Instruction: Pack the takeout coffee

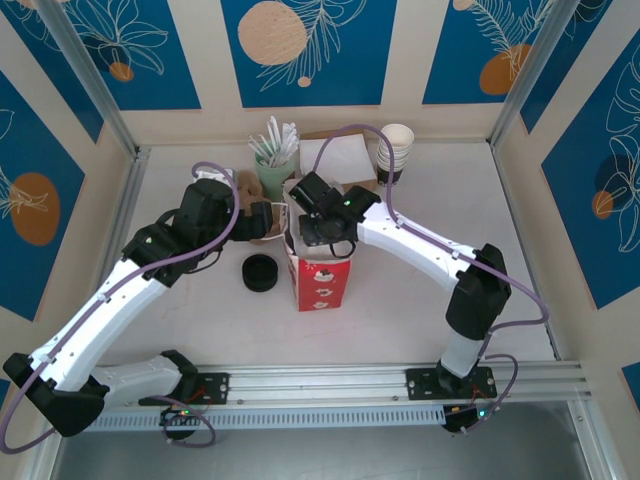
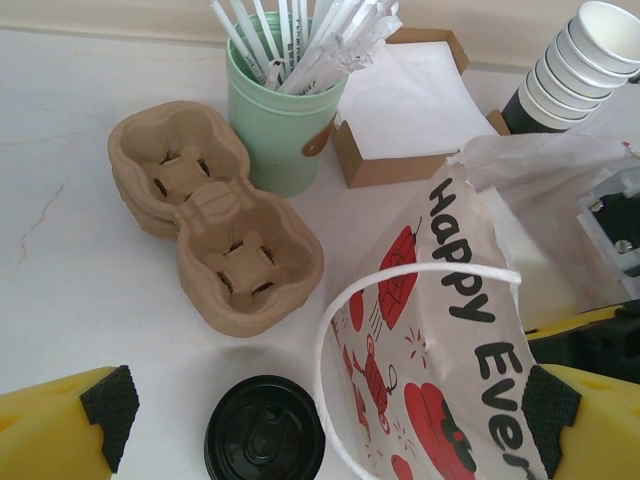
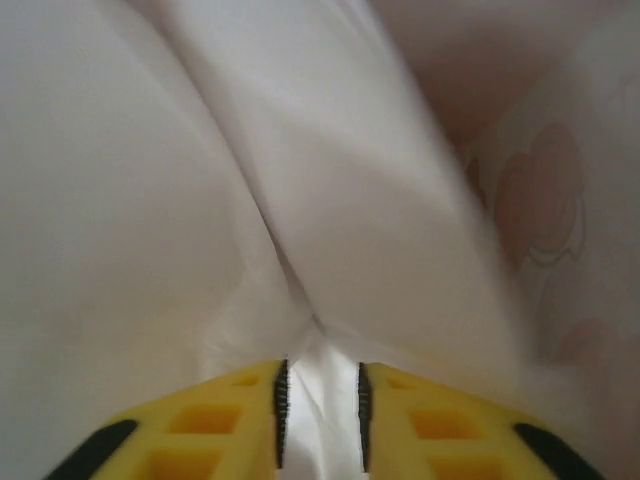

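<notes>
Takeout coffee [image 1: 260, 272] stands upright on the table [image 1: 420, 310], just left of the paper bag [image 1: 322, 282] and apart from it; from above, mostly its round black lid shows. The bag stands upright in the middle of the table. It is red and white, with "Happy Ever" printed on its side, and in the left wrist view a white loop handle [image 2: 400, 272] arches over its near face.

The left hand [image 1: 268, 222] hangs above the coffee, beside the bag's upper left edge, its fingers [image 2: 108, 412] spread wide apart. The right hand [image 3: 322, 405] is at the mouth of the bag, reaching in from the right. Its yellow fingers stand a little apart with a fold of white bag paper in the narrow gap, and I cannot tell whether they grip it.

Behind the coffee lies a stack of brown pulp cup carriers [image 2: 215, 225]. Farther back stand a green cup [image 2: 275, 130] of wrapped straws, a cardboard box [image 2: 400, 100] of white napkins and a tilted stack of lidless cups [image 2: 575, 70].
</notes>
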### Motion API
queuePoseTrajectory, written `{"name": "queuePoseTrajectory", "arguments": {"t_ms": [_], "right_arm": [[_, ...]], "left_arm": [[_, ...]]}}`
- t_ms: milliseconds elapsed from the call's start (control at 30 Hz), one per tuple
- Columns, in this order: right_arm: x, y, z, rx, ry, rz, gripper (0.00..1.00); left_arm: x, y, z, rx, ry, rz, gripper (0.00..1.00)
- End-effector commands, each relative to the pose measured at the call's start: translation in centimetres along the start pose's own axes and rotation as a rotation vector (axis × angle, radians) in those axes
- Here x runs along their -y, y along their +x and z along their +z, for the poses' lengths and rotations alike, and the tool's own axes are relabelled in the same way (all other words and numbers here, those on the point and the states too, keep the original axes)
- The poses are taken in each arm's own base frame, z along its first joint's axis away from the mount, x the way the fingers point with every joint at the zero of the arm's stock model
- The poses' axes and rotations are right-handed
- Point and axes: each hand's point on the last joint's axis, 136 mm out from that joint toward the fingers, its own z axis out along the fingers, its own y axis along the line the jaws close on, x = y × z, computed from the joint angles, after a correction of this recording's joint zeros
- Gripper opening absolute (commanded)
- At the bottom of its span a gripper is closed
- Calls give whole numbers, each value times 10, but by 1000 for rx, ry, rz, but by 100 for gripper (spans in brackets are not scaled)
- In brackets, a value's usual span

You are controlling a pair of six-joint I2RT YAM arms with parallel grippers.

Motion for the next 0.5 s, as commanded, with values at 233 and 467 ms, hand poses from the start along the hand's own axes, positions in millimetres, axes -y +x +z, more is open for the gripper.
{"name": "queuePoseTrajectory", "arguments": {"t_ms": [233,467], "right_arm": [[-5,-40,-67,171,-55,-2,37],[-22,-56,-69,212,-148,-15,38]], "left_arm": [[-6,-7,0,43,-17,-9,99],[-6,-9,0,54,-17,-7,99]]}}
